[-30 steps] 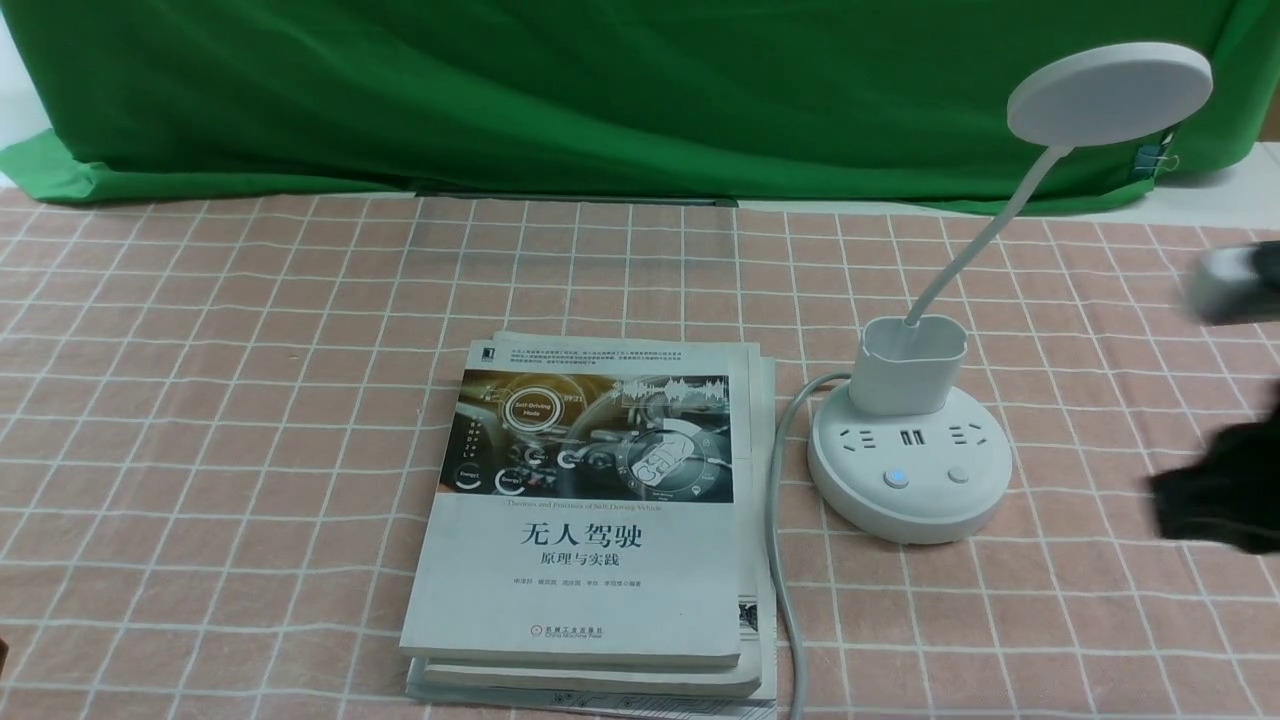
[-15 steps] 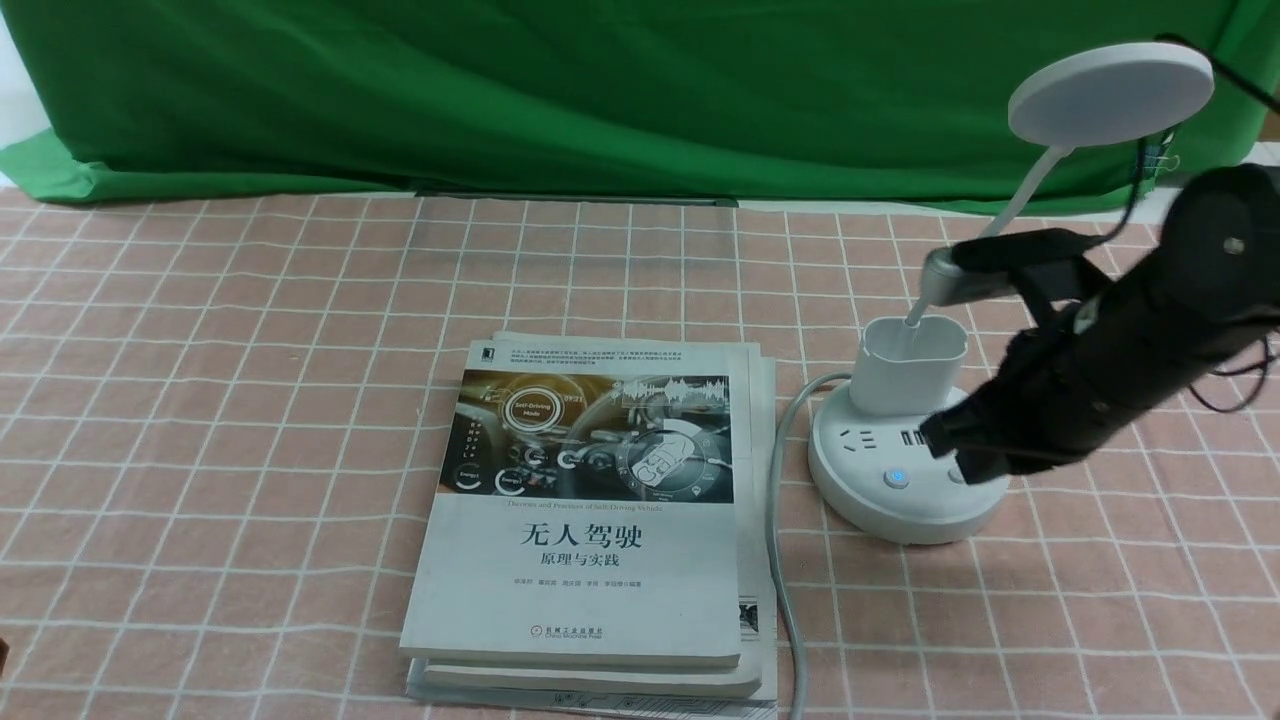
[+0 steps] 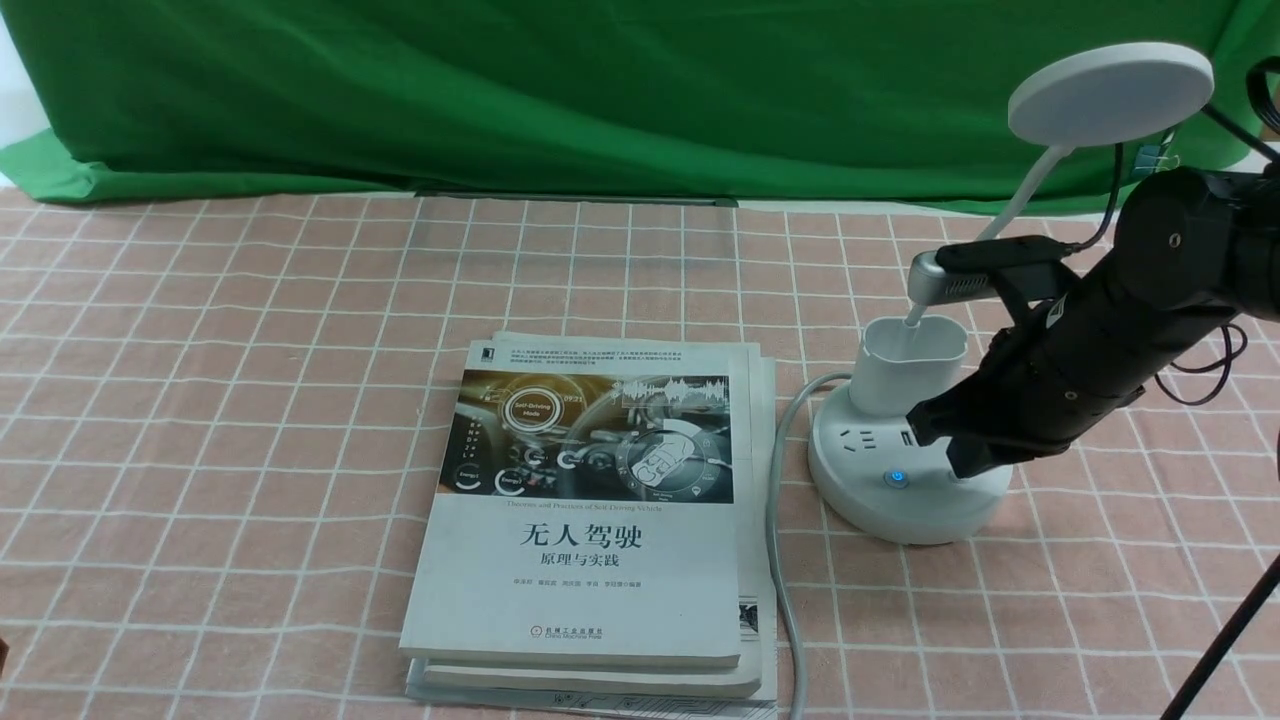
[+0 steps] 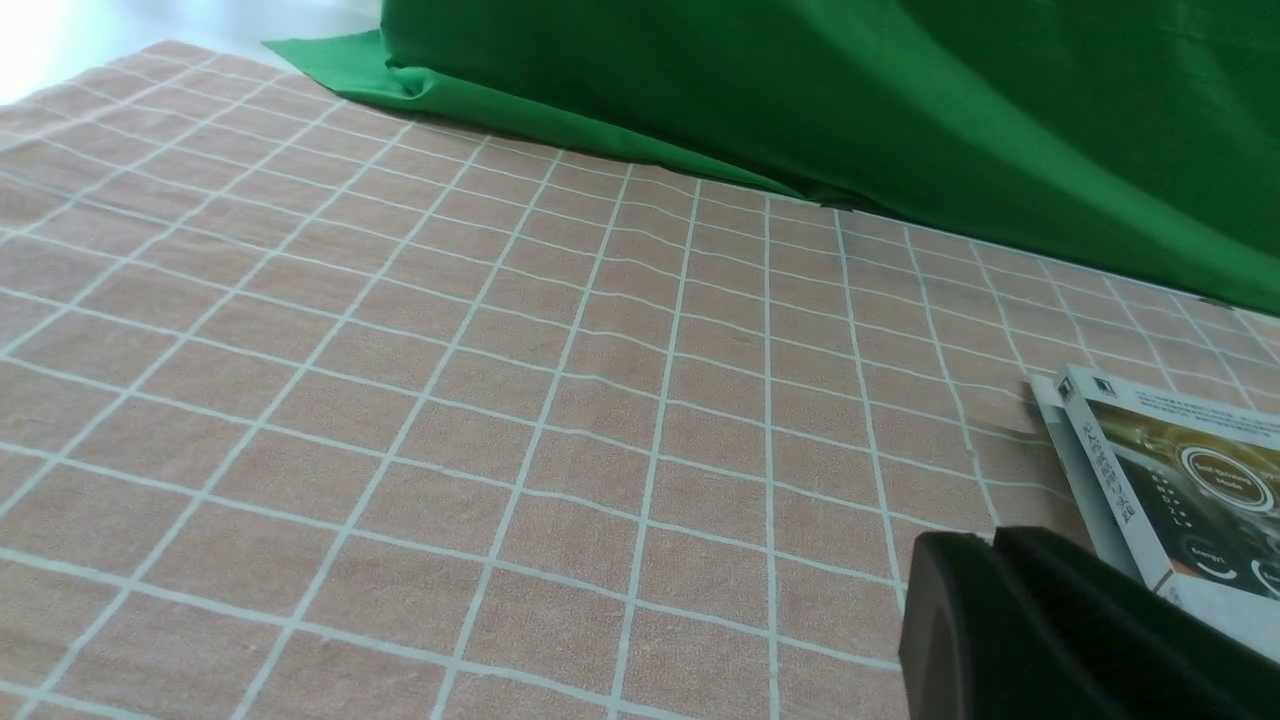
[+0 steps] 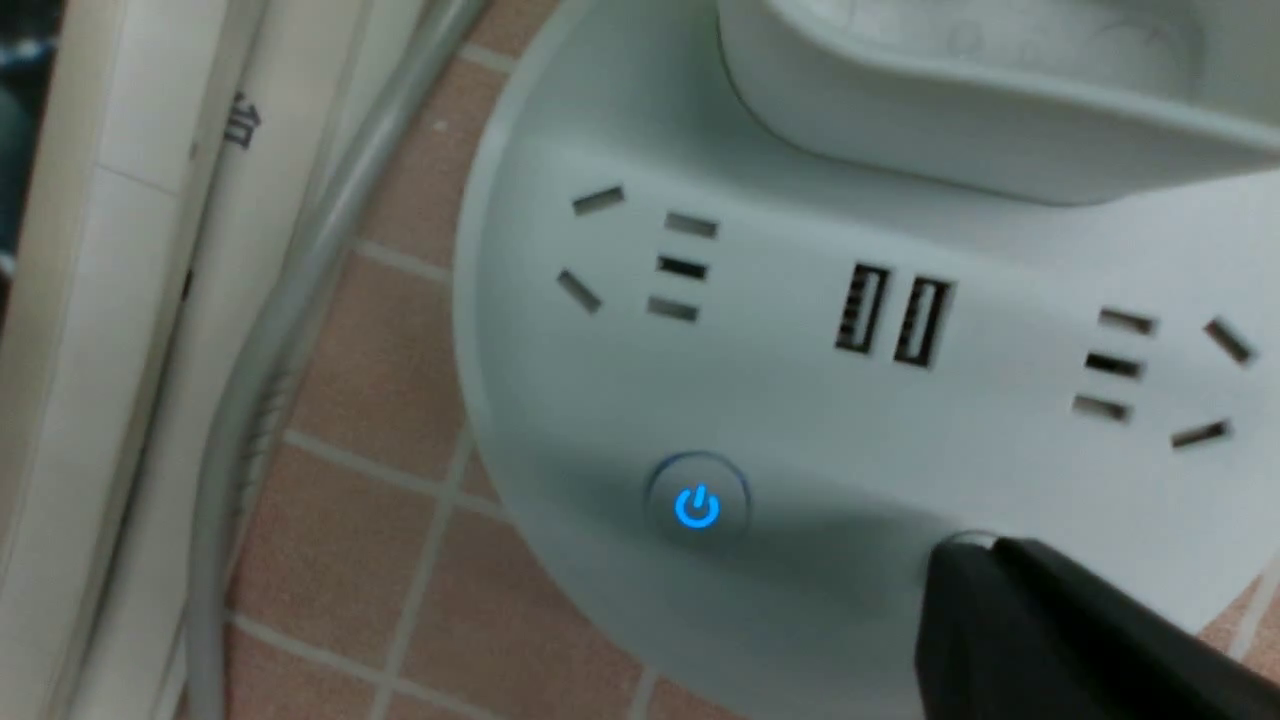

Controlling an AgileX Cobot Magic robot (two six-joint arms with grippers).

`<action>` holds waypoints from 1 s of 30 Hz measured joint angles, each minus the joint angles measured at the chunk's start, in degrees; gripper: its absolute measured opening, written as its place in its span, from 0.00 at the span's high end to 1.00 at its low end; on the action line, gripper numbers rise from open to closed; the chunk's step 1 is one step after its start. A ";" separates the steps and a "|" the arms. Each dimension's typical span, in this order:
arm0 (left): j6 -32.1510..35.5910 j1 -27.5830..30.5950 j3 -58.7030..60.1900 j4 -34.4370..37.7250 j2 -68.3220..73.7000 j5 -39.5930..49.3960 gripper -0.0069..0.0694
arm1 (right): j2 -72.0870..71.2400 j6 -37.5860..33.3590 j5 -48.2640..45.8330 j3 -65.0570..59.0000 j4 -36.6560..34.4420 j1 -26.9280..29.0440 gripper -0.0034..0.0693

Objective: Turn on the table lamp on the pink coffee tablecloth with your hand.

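The white table lamp (image 3: 885, 500) stands on the pink coffee tablecloth (image 3: 250, 380) at the right, with its disc head (image 3: 1110, 92) raised on a thin neck above an oval cup (image 3: 905, 365). My right gripper (image 3: 955, 455) is shut and empty. Its tip rests on the puck base over the right-hand button, which it almost fully hides (image 5: 985, 560). The left-hand button (image 5: 697, 507) glows blue. My left gripper (image 4: 995, 542) is shut and empty, low over the cloth beside the book; it is out of the front view.
A grey-white book stack (image 3: 590, 520) lies left of the lamp, and the lamp's grey cable (image 3: 780, 560) runs between them to the front edge. The green backdrop (image 3: 600, 90) hangs along the back. A thin black rod (image 3: 1225, 640) crosses the front right corner.
My right arm has swung in from the right edge to the lamp base, and its shut tip has settled onto the right-hand button. The lamp and book have not moved.
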State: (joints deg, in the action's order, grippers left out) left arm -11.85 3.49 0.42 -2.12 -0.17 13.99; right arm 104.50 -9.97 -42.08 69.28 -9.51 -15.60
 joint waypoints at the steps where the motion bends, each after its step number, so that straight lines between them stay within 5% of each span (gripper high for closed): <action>1: 0.00 0.00 0.00 0.00 0.00 0.00 0.88 | 0.19 0.00 0.67 0.00 0.00 0.00 0.91; 15: 0.00 0.00 0.00 0.00 0.00 0.00 0.88 | 3.53 0.00 2.54 1.31 -0.29 0.12 0.91; 30: -0.05 0.00 0.00 0.00 0.00 0.00 0.88 | -10.54 -0.06 -3.81 0.00 0.15 0.18 0.91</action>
State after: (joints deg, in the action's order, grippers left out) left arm -11.90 3.49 0.42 -2.12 -0.17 13.99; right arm 93.96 -10.02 -45.89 69.28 -9.36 -15.42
